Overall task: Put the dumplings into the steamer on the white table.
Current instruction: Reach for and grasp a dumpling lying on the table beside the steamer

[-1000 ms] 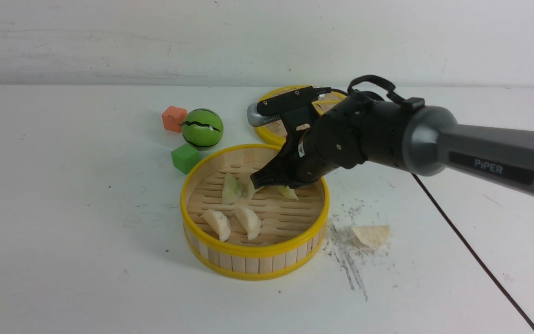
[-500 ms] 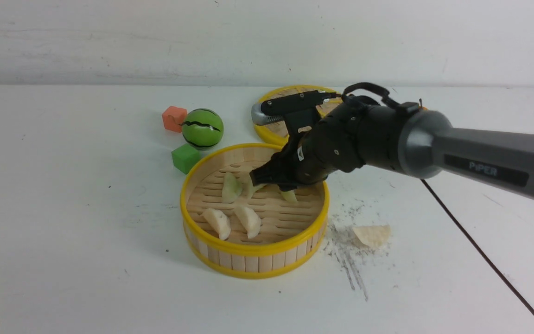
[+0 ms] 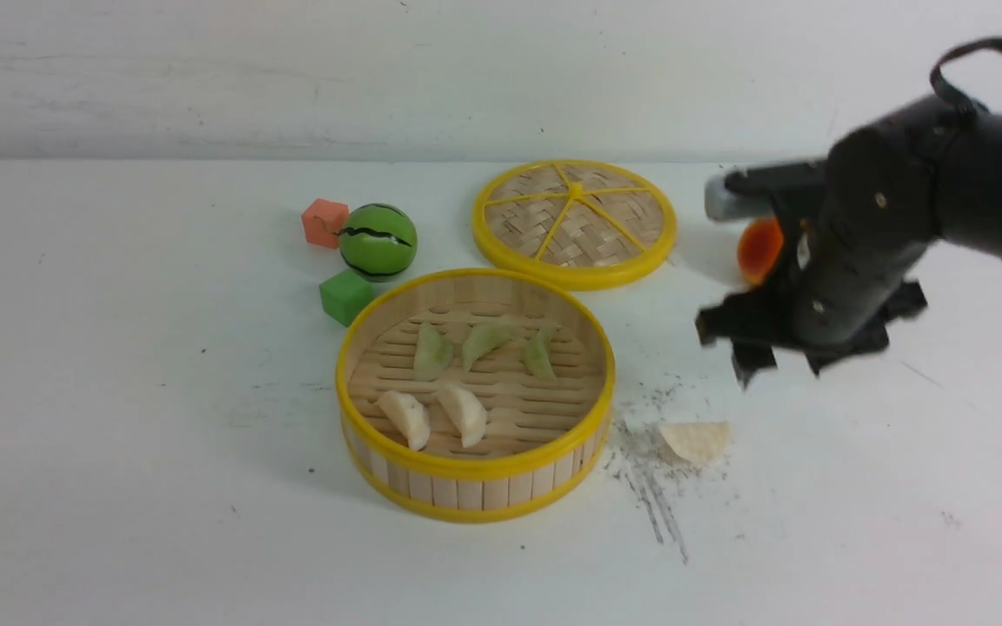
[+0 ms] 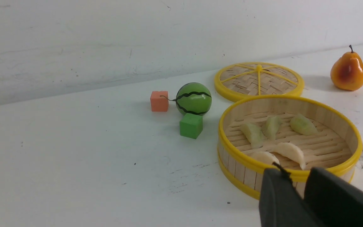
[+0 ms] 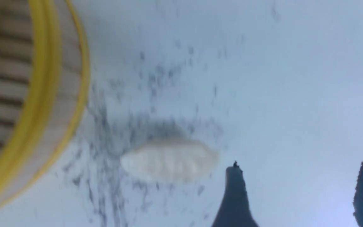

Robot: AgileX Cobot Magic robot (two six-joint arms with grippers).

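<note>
Steamer (image 3: 475, 491) sits near the middle of the white table (image 3: 118, 391), with five dumplings (image 3: 464, 413) on its slatted floor: three pale green in a row on the far side, two cream-white side by side on the near side. A sixth dumpling (image 3: 697, 441), cream-white, lies on the table just right of the steamer, among grey scuff marks. The right gripper (image 3: 775, 363) hangs blurred above the table, right of and beyond that dumpling, jaws spread apart with nothing between them. The left gripper (image 4: 299, 176) stays raised at the near left, its fingers (image 4: 279, 201) close together and empty. Beyond the steamer lies a woven lid (image 3: 575, 222); to the far left sit a toy watermelon (image 3: 378, 241), an orange cube (image 3: 325, 223) and a green cube (image 3: 347, 296). A pear (image 4: 349, 70) stands to the far right.
</note>
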